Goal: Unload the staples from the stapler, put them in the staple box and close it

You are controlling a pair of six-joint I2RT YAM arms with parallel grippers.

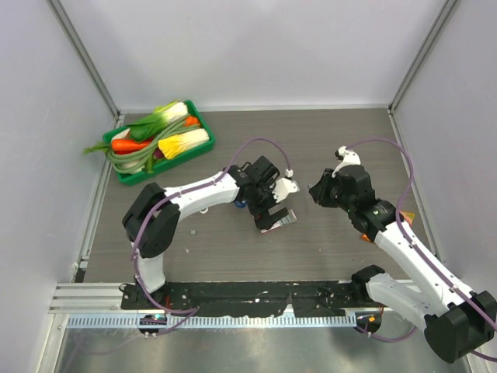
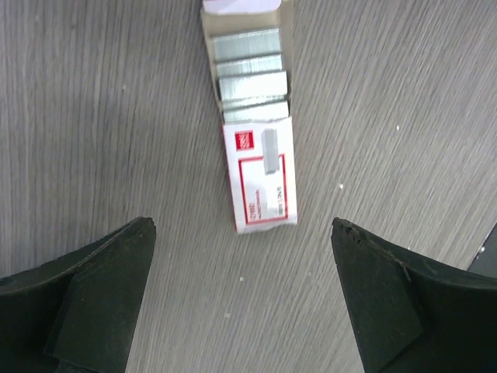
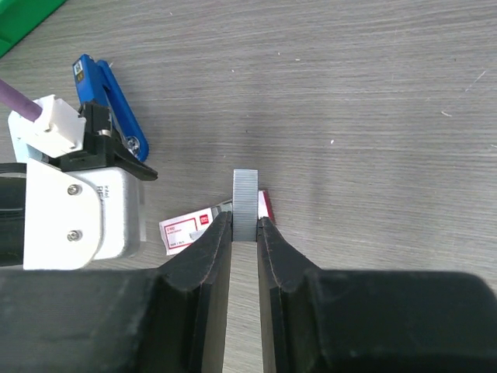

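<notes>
The right hand (image 3: 245, 225) is pinched narrow on the staples (image 3: 245, 198), a short silvery-grey strip clamped at its near end between the two fingertips. The strip's long axis runs in line with the fingers, and its free end points straight out past the tips, with the ribbed face turned up toward the wrist camera. It is held clear above the bench (image 3: 373, 93).

Below and just behind the strip lies a red and white staple box (image 2: 260, 186), flat on the bench. Its sleeve is slid partly off, so rows of grey staple strips (image 2: 248, 70) show in the open end.

The left hand (image 2: 242, 225) hangs over that box with its fingers spread wide and holds nothing.

Beyond the left wrist, a blue stapler (image 3: 109, 101) lies on the bench. Its near end is partly hidden by the left gripper.

Well apart, at the far left corner, a green tray (image 1: 203, 124) holds vegetables.
</notes>
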